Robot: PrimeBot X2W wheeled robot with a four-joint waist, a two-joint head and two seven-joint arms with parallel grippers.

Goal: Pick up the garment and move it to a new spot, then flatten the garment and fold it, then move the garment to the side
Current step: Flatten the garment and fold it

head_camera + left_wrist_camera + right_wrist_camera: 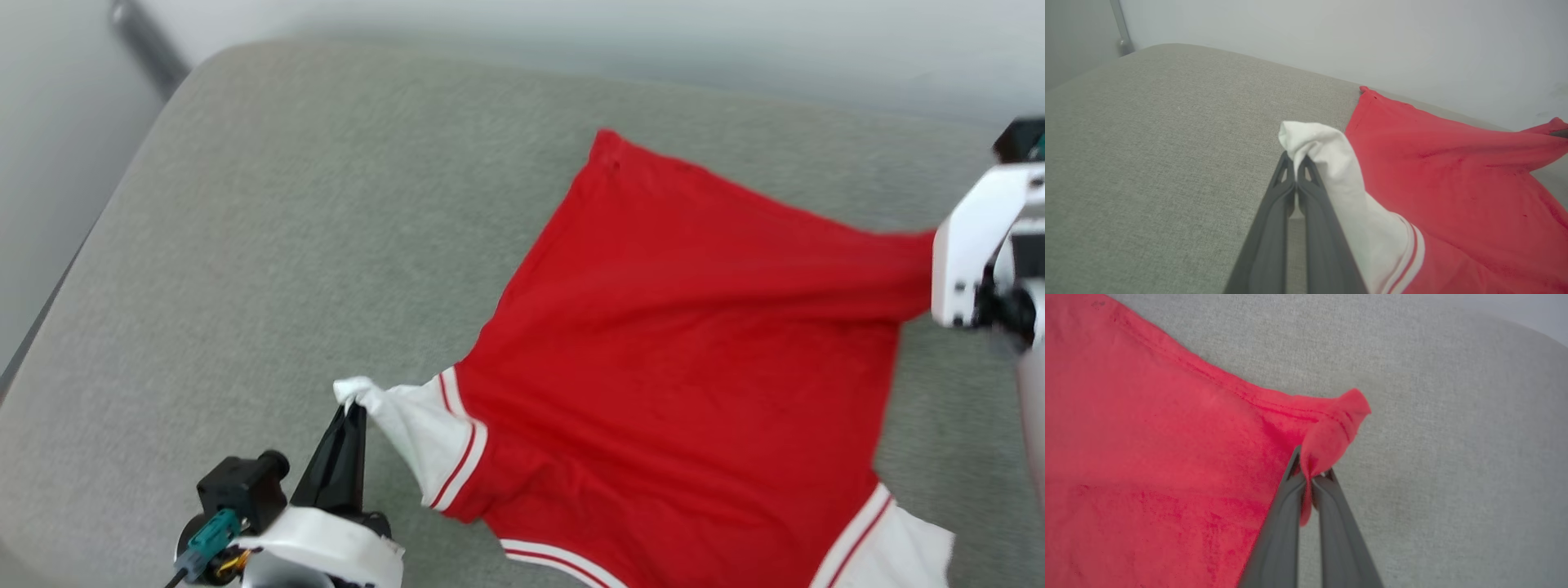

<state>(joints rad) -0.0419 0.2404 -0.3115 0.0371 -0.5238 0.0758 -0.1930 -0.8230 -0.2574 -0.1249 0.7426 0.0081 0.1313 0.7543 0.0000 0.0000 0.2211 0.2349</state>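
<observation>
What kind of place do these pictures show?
Probably an indoor room, perhaps a living area: a grey fabric cushion like a sofa seat, a plain pale wall behind it, and a red shirt spread on it.

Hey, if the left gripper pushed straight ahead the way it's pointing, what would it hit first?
The white sleeve of the garment, pinched and bunched at the tips of the left gripper. Beyond that, probably the bare grey cushion, though depth is unclear.
</observation>
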